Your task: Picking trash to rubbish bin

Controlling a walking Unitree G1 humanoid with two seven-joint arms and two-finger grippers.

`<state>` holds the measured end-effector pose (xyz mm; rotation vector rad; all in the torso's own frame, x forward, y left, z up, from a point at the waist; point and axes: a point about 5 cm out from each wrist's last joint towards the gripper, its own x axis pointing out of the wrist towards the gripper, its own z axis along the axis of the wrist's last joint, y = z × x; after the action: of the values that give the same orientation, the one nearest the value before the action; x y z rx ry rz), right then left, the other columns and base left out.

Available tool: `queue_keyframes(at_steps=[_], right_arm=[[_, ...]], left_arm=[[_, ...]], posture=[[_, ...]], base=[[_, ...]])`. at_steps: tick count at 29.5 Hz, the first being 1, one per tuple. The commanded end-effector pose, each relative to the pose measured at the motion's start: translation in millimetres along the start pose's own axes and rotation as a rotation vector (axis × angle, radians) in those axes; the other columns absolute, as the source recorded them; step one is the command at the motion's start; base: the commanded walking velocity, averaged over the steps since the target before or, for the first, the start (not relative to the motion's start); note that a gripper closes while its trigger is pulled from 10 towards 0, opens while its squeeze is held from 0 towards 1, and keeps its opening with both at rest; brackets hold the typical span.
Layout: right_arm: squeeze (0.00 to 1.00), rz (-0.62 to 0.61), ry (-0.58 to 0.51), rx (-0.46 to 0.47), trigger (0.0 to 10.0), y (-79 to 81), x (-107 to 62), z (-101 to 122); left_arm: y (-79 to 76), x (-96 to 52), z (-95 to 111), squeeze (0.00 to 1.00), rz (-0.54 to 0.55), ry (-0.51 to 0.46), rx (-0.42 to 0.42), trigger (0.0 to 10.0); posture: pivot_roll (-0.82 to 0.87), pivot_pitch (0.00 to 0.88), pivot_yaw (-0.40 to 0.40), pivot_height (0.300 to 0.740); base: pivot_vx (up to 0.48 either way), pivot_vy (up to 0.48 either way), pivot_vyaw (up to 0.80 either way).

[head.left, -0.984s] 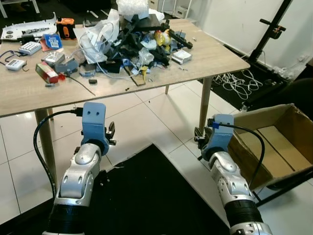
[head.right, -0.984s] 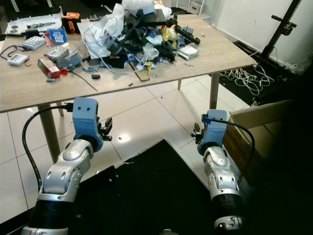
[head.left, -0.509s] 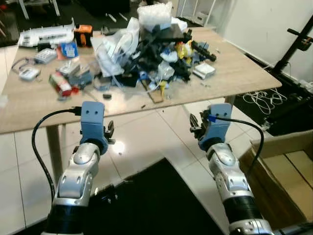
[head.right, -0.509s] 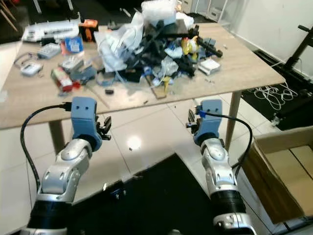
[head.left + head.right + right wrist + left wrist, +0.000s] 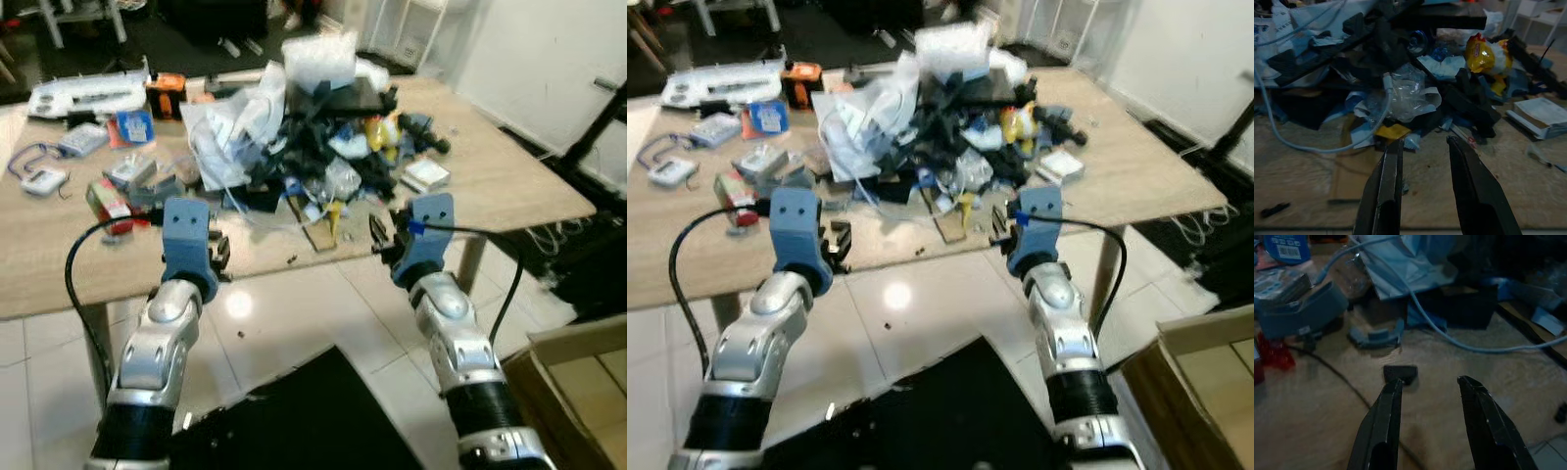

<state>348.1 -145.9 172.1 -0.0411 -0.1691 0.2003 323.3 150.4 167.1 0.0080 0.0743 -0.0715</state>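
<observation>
Both arms are raised to the near edge of the light wooden desk (image 5: 509, 186), which suits a reach into the rubbish rather than a carry: neither end effector holds anything.

The left end effector (image 5: 1429, 382) has its two black fingers spread, with bare desk top between them. Just beyond its fingertips lies a small flat black plastic piece (image 5: 1399, 373), and past that a curved grey-blue plastic clip (image 5: 1376, 336) and a pale blue cable (image 5: 1459, 340) that loops across the wood. The small black piece sits alone on open wood, so it looks like an easy first pick for this arm.

The right end effector (image 5: 1422, 142) is likewise spread and empty. Directly ahead of it is the task's rubbish: a tall heap of black foam and plastic scraps (image 5: 313, 147) mixed with crumpled clear plastic wrap (image 5: 1408, 95) and a yellow snack wrapper (image 5: 1481, 51). A brown cardboard strip (image 5: 1349, 178) lies flat on the desk just beside its fingers, at the foot of the heap. The heap is tangled with cable, so pulling one piece may drag others off the edge.

The brown cardboard box (image 5: 578, 372) that seems to serve as the bin stands on the floor, well apart, behind and to the outer side of the right end effector, so any pick will need a turn away from the desk.
</observation>
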Motion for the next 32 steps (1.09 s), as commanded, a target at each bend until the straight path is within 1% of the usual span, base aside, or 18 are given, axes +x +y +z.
queue_keyframes(at_steps=[1, 19, 21, 28, 32], right_arm=[[0.0, -0.006, 0.032, -0.019, 10.0, -3.4, -3.4, -6.1], [0.0, -0.022, 0.041, 0.001, 10.0, -6.1, -4.3, -6.2], [0.0, -0.025, 0.041, 0.0, 10.0, -6.7, -4.6, -5.8], [0.0, -0.029, 0.048, 0.004, 10.0, -8.1, -6.1, -7.0], [0.0, -0.023, 0.065, 0.005, 10.0, -6.3, -5.7, -9.4]], left_arm=[[-2.7, -0.1, -1.3, 0.0, -0.008, 0.005, 0.006, 10.0], [-3.1, 0.3, -2.9, 0.0, -0.007, 0.013, 0.016, 10.0], [-2.7, 1.0, -5.8, 0.0, 0.004, 0.027, 0.033, 10.0], [-4.6, -0.6, -7.2, 0.0, -0.009, 0.021, 0.033, 10.0], [-4.7, -1.0, -7.7, 0.0, -0.015, 0.023, 0.039, 10.0]], posture=[[0.11, 0.11, -0.055, 0.74], [0.11, 0.109, -0.052, 0.74], [0.11, 0.109, -0.048, 0.74], [0.11, 0.112, -0.051, 0.74], [0.11, 0.112, -0.051, 0.74]], base=[[0.394, 0.0, 0.0], [0.364, 0.0, 0.0], [0.0, 0.0, 0.0], [0.0, 0.0, 0.0], [0.0, 0.0, 0.0]])
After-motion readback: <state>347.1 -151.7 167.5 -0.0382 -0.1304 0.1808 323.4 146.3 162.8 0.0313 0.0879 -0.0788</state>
